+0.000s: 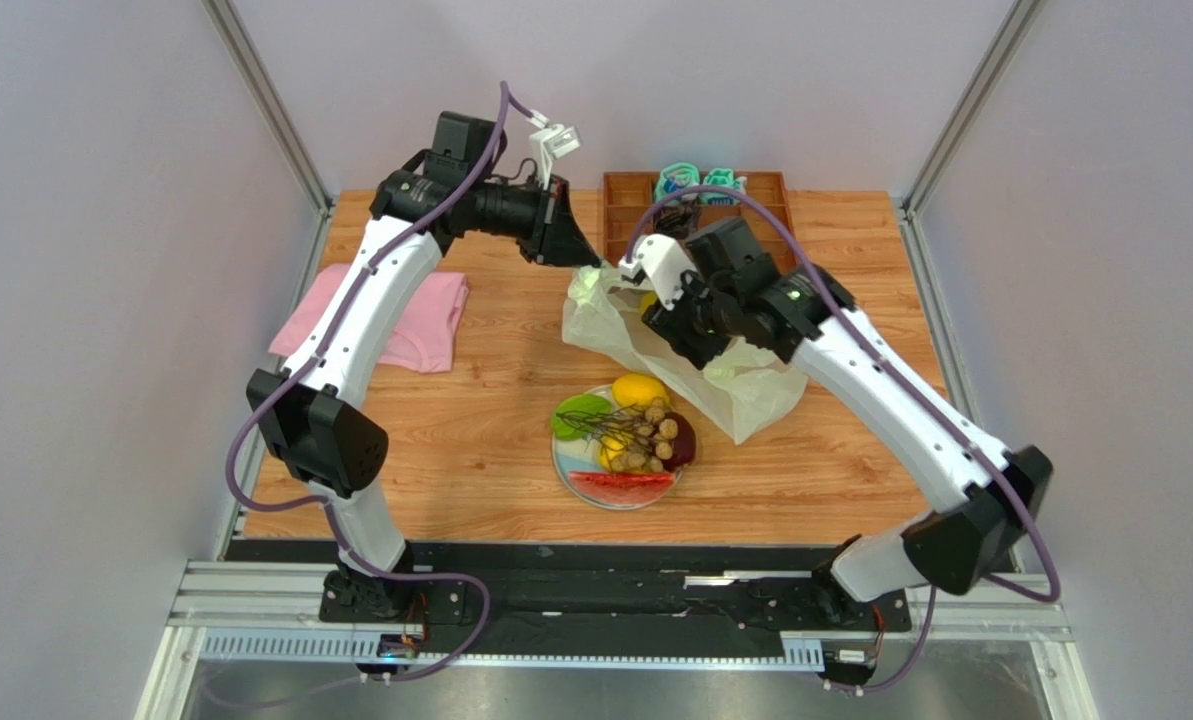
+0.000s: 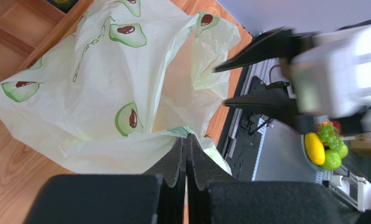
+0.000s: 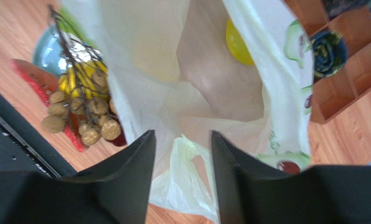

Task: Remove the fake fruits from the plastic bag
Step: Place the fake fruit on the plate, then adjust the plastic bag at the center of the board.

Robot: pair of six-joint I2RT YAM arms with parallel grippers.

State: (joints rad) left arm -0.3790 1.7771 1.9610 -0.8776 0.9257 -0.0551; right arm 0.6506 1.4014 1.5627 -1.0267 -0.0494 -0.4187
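Observation:
The plastic bag lies behind the plate, pale yellow-green with avocado prints. My left gripper is shut on its rim and holds that edge up, which keeps the mouth open. My right gripper hovers at the mouth, open, with loose bag film lying below the gap between its fingers. One yellow fake fruit shows inside the bag. On the plate lie a yellow pear, a dark red round fruit, a red slice and a brown cluster.
A brown wooden tray with teal and black items stands at the back, just behind the bag. A pink folded cloth lies at the left. The table's front edge and the arms' black base rail run along the bottom.

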